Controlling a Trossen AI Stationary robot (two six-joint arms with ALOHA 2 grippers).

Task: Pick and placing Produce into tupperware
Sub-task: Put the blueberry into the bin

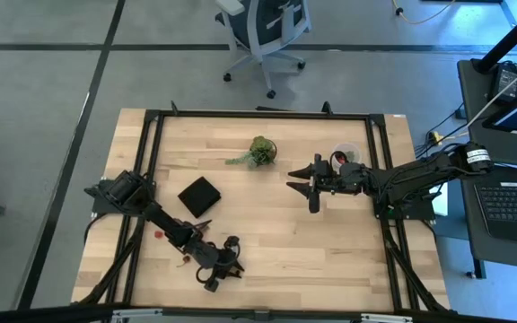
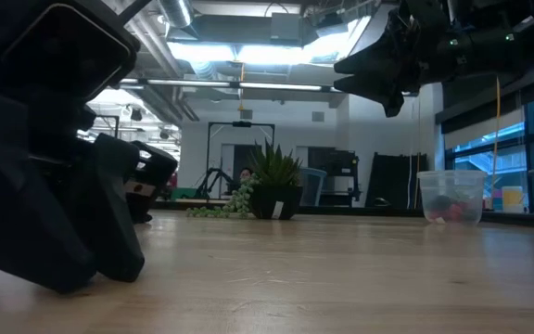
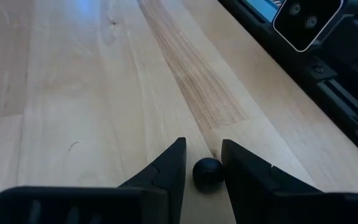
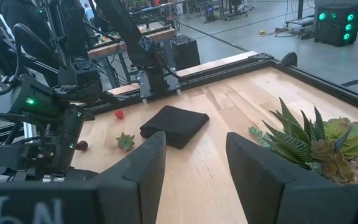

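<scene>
A small, round, glossy dark berry (image 3: 207, 173) lies on the pale wooden table (image 3: 104, 93) near its front edge, pinched between the fingers of the left pincer (image 3: 204, 171). The right pincer (image 1: 305, 184) hangs spread and empty above the table, beside the translucent tub (image 2: 451, 196), which holds reddish pieces.

Two dark jointed arms, black wedge-shaped fingers (image 3: 166, 177), white band on right arm (image 1: 478, 156), black cables along the links
</scene>
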